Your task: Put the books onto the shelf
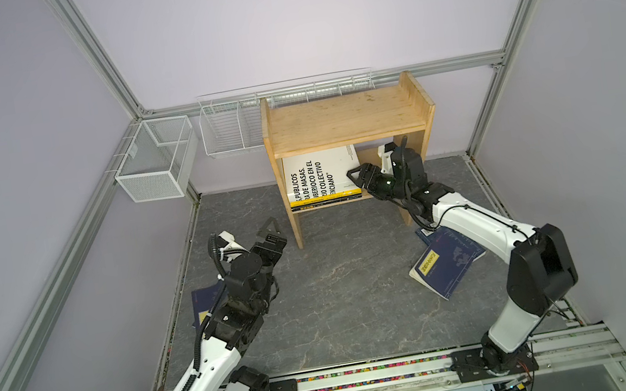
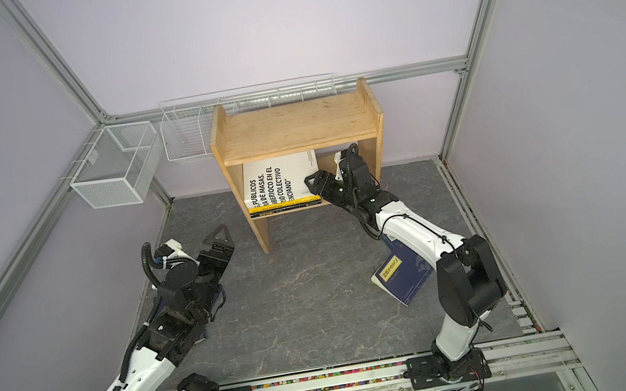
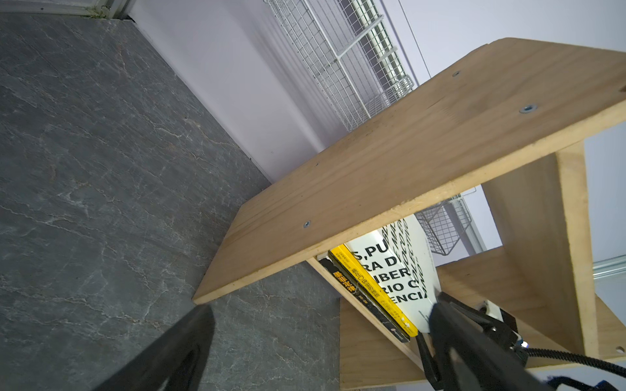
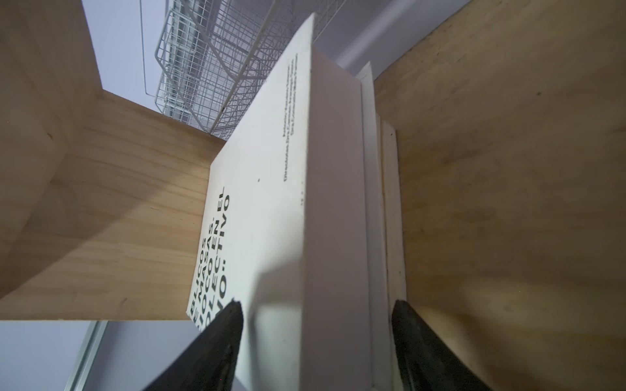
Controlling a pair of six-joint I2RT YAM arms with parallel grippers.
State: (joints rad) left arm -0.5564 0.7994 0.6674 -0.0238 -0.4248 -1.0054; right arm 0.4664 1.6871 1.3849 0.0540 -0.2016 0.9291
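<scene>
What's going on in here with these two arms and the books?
Two robot arms are shelving books. The right gripper reaches into the shelf's lower tier, its jaws either side of the white book, which lies on a yellow book and a black book; whether it grips is unclear. The left gripper hangs open, holding nothing. Two navy books lie on the table under the right arm, another under the left.
</scene>
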